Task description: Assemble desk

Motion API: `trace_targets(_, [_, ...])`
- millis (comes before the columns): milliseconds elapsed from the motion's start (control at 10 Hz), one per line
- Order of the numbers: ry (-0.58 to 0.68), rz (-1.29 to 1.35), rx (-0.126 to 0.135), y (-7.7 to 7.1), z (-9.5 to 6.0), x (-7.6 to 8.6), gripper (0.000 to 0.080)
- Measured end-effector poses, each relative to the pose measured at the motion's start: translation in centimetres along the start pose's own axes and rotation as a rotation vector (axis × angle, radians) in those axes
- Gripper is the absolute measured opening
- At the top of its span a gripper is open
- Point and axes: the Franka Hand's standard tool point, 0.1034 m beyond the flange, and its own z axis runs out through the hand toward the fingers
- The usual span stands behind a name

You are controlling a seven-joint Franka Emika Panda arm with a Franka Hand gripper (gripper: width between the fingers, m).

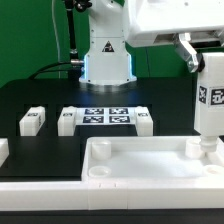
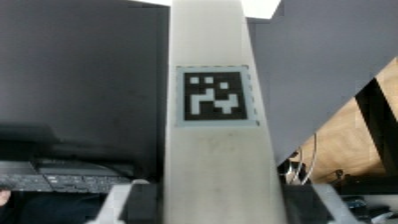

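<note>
Leg insertion in hand: leg [image 1: 210, 95] upright over the desk slab [image 1: 130, 172], foot at its corner socket [image 1: 205, 148] on the exterior view's right, pinched by the gripper [image 2: 210, 203]. Calls for pressing straight down, probably twisting. Beyond the slab, loose legs [image 1: 32, 121] and marker board [image 1: 105, 116]. Foot-to-socket seating hard to judge

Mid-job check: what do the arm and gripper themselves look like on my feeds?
The arm is glossy white with rounded, bulky housings. Its base column carries a ring of blue light, and a black cable runs down beside it on the exterior view's left. The gripper has a boxy white body and grey fingers. No lettering is legible on either.
</note>
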Motion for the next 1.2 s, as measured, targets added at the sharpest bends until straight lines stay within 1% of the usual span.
trace_targets(200, [-0.019, -0.005, 0.011, -0.9, 1.1, -1.1, 0.0291])
trace_targets(300, [-0.022, -0.003, 0.013, -0.9, 1.6, -1.2, 0.0291])
trace_targets(400, [-0.023, -0.003, 0.015, -1.0, 1.8, -1.2, 0.0291])
trace_targets(600, [-0.034, -0.003, 0.017, -1.2, 2.3, -1.8, 0.0291])
trace_targets(800, [-0.036, -0.004, 0.018, -1.2, 2.5, -2.0, 0.0291])
trace_targets(1100, [-0.049, -0.003, 0.020, -1.3, 3.4, -3.2, 0.0291])
trace_targets(1200, [-0.022, -0.003, 0.015, -1.4, 3.5, -3.1, 0.0291])
